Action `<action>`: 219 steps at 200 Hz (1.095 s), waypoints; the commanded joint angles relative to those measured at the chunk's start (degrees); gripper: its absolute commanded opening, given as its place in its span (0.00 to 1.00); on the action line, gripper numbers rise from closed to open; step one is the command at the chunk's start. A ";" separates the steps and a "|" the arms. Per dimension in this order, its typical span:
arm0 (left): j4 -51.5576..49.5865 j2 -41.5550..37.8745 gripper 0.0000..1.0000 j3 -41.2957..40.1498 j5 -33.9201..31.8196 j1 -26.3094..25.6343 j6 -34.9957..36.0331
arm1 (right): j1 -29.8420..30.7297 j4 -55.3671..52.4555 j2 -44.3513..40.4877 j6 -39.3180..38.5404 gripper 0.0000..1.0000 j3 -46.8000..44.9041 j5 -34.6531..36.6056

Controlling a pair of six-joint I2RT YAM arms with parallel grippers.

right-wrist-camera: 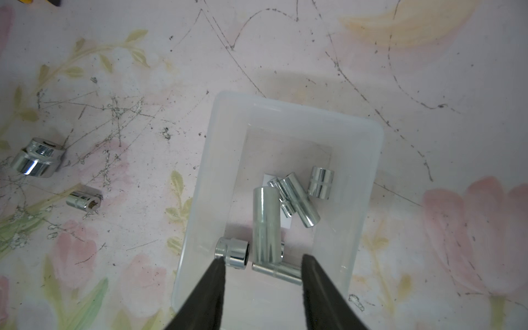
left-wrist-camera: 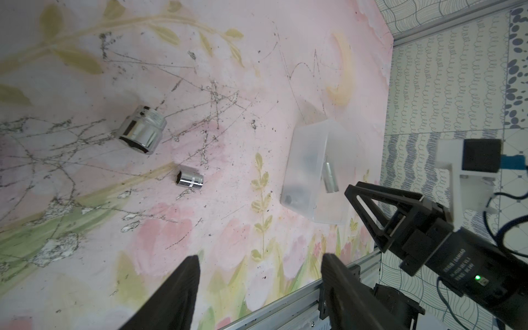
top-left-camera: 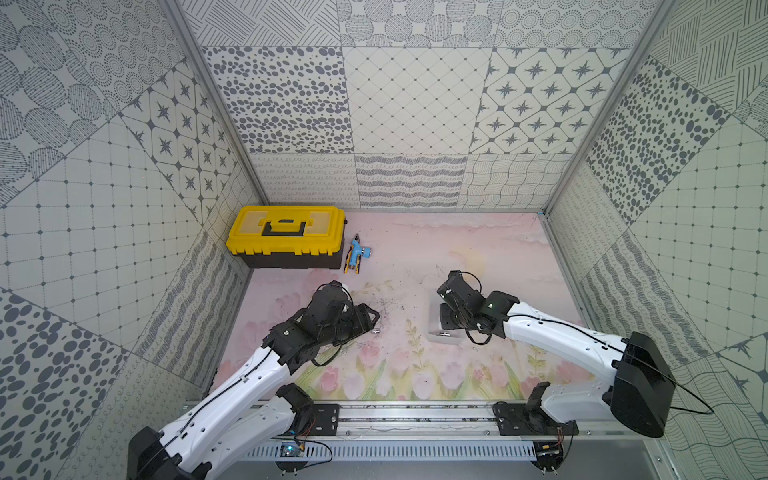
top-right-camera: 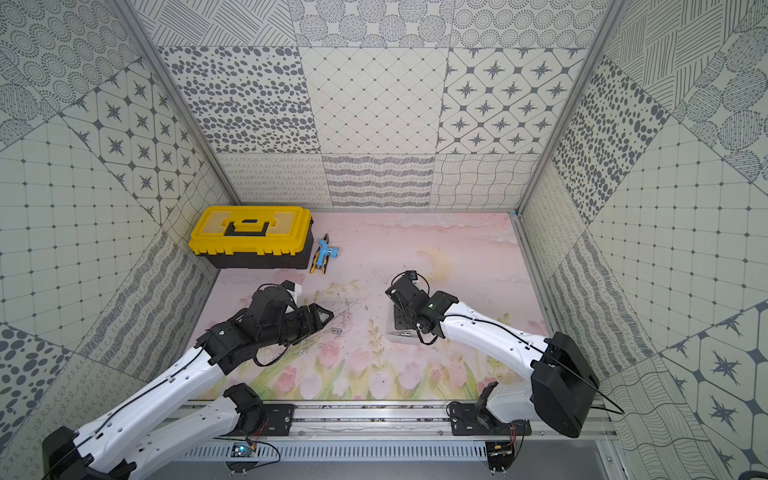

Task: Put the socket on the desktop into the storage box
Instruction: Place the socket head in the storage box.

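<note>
My left pincer (left-wrist-camera: 260, 257): wide, empty, above the pale pink flower-printed desktop (left-wrist-camera: 257, 71).
Large chrome socket (left-wrist-camera: 142, 130): on the desktop, beyond my left fingers.
Small chrome socket (left-wrist-camera: 190, 179): on its side, nearest to my left pincer; its long axis runs almost along the line between my fingers.
Room: the two sockets lie apart, with free surface around.
Clear frosted plastic storage box (left-wrist-camera: 303, 160): well apart toward the right; several chrome sockets (right-wrist-camera: 267, 223) inside.
My right pincer (right-wrist-camera: 263, 258): above the box, jaws apart, holding nothing.

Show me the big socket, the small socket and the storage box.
big socket (right-wrist-camera: 37, 158): right wrist view, chrome side.
small socket (right-wrist-camera: 83, 200): right wrist view, chrome barrel.
storage box (right-wrist-camera: 220, 171): right wrist view, frosted side wall.
</note>
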 commanded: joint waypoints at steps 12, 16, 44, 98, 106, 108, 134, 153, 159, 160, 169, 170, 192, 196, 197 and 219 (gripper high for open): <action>-3.14 -0.17 0.71 -0.44 -2.29 1.38 1.55 | 4.47 -0.30 0.63 -2.28 0.58 5.16 4.00; -3.23 -0.25 0.71 -0.50 -2.36 1.46 1.46 | 5.34 -0.22 1.00 -2.63 0.57 5.72 4.09; -5.49 -0.78 0.71 -0.53 -4.73 2.06 0.05 | 12.24 4.42 5.47 -6.75 0.53 8.59 1.23; -10.50 -4.48 0.71 -2.91 -7.93 4.44 -4.65 | 15.33 10.57 22.26 -13.65 0.50 16.39 -10.08; -10.76 -5.06 0.71 -3.29 -7.77 4.71 -4.86 | 15.30 10.72 24.11 -14.27 0.49 17.38 -10.04; -10.84 -5.20 0.71 -3.39 -7.83 4.78 -4.94 | 15.27 10.75 24.48 -14.45 0.49 17.65 -10.04; -11.48 -6.75 0.71 -4.45 -8.01 5.53 -5.48 | 15.19 11.14 29.87 -16.46 0.49 21.06 -9.95; -11.58 -7.44 0.71 -4.83 -7.76 6.18 -5.58 | 15.12 11.26 33.28 -17.39 0.49 23.39 -10.21; -11.63 -7.55 0.71 -4.80 -7.63 6.40 -5.49 | 15.08 11.27 34.28 -17.60 0.49 24.15 -10.12; -11.66 -7.59 0.71 -4.77 -7.64 6.44 -5.49 | 15.08 11.24 34.44 -17.63 0.49 24.15 -10.06; -11.83 -7.55 0.71 -4.76 -7.36 6.71 -5.32 | 14.99 11.29 35.89 -17.98 0.49 25.08 -9.91; -11.80 -7.55 0.71 -4.71 -7.33 6.77 -5.27 | 14.99 11.25 35.98 -18.05 0.49 25.19 -9.89; -11.71 -7.73 0.71 -4.96 -6.68 7.13 -5.07 | 14.98 11.27 38.08 -18.76 0.49 26.68 -8.74; -11.68 -7.83 0.71 -5.05 -6.59 7.20 -4.99 | 14.87 11.29 38.31 -18.91 0.49 26.73 -8.69; -11.64 -7.87 0.71 -5.03 -6.55 7.19 -5.02 | 14.84 11.29 38.34 -18.90 0.49 26.76 -8.75; -11.18 -7.97 0.71 -5.58 -5.87 7.44 -5.01 | 14.73 11.15 39.57 -19.42 0.49 27.48 -8.06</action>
